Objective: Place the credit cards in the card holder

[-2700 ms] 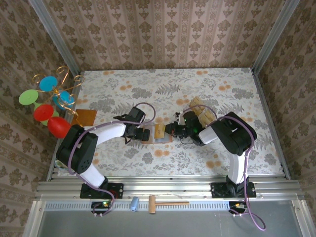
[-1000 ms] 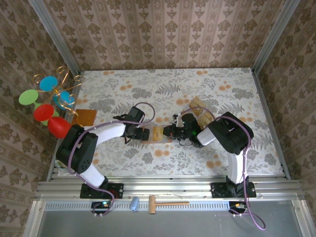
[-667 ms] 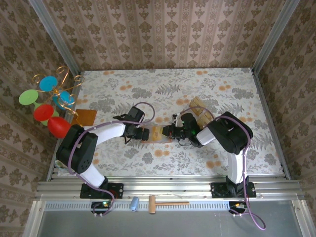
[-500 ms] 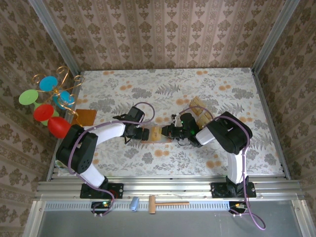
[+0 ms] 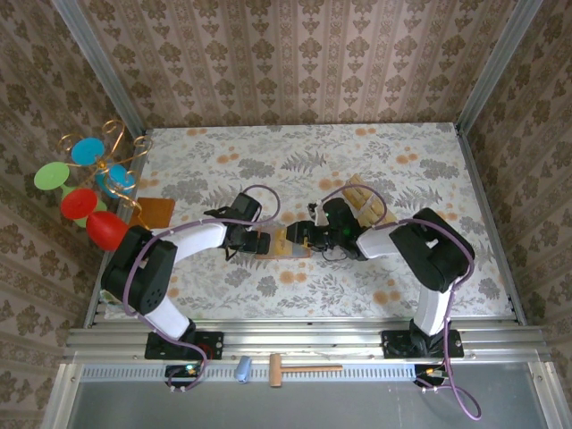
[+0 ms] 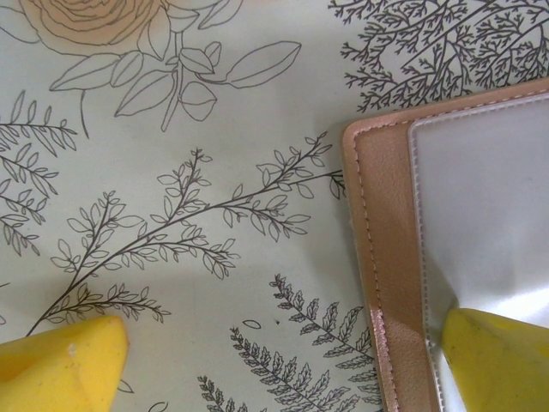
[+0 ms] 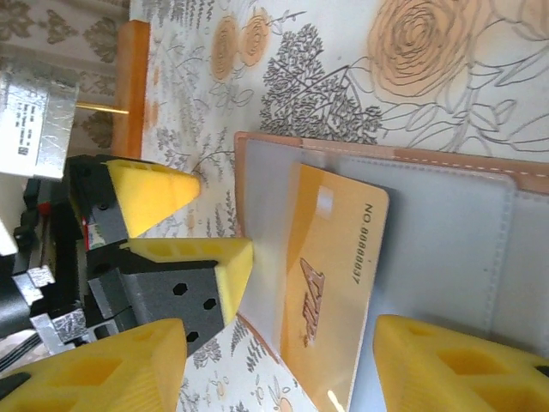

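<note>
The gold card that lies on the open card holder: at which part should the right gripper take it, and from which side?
Probably take the card across its two long edges, near the end closest to the right gripper, coming down from above. It lies flat on the card holder between that gripper's open jaws, and the left gripper sits on the holder's far edge, blocking that side.

The far half of the worktop (image 5: 268, 161) lies open, and so does the strip nearest the arm bases. The middle is crowded: the left gripper (image 5: 254, 242) and right gripper (image 5: 300, 236) close in on the card holder (image 7: 446, 232) from either side, both spread wide, leaving little gap between them. A card (image 7: 330, 275) lies on the holder. The spare cards (image 5: 365, 201) sit just behind the right arm. An orange-brown board (image 5: 155, 212) and an ornament (image 5: 85, 183) block the left edge.
</note>
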Motion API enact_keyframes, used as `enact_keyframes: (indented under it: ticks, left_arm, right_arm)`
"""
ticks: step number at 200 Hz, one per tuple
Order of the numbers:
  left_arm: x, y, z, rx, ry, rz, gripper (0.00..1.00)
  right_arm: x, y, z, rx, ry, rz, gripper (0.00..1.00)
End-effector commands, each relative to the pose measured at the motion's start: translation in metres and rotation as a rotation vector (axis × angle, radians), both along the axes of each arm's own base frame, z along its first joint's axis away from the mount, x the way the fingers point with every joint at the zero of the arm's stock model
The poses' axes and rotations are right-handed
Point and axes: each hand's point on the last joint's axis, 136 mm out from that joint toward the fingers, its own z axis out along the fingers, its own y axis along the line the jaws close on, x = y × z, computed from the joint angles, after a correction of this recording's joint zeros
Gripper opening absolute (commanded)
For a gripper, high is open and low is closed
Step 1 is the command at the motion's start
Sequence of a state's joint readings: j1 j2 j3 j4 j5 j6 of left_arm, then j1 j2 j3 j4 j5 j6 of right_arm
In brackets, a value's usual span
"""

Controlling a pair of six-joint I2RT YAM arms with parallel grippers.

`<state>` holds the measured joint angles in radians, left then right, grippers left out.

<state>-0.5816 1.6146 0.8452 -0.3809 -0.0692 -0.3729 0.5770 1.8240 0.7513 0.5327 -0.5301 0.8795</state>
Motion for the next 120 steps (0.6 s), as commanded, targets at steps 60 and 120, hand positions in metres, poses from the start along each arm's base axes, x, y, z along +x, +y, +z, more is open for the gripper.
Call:
enact_keyframes:
  ticks: [60,120]
  left_arm:
    - [-0.012,0.02,-0.015,0.032,0.044,0.044,0.95]
    - [-0.008,0.017,-0.014,0.012,0.036,0.045,0.95]
  right_arm:
    - [0.002,-0.022,0.006,-0.228,0.01,-0.008,0.49]
    - [0.002,-0.028,-0.011,-0.425,0.042,-0.002,0.07]
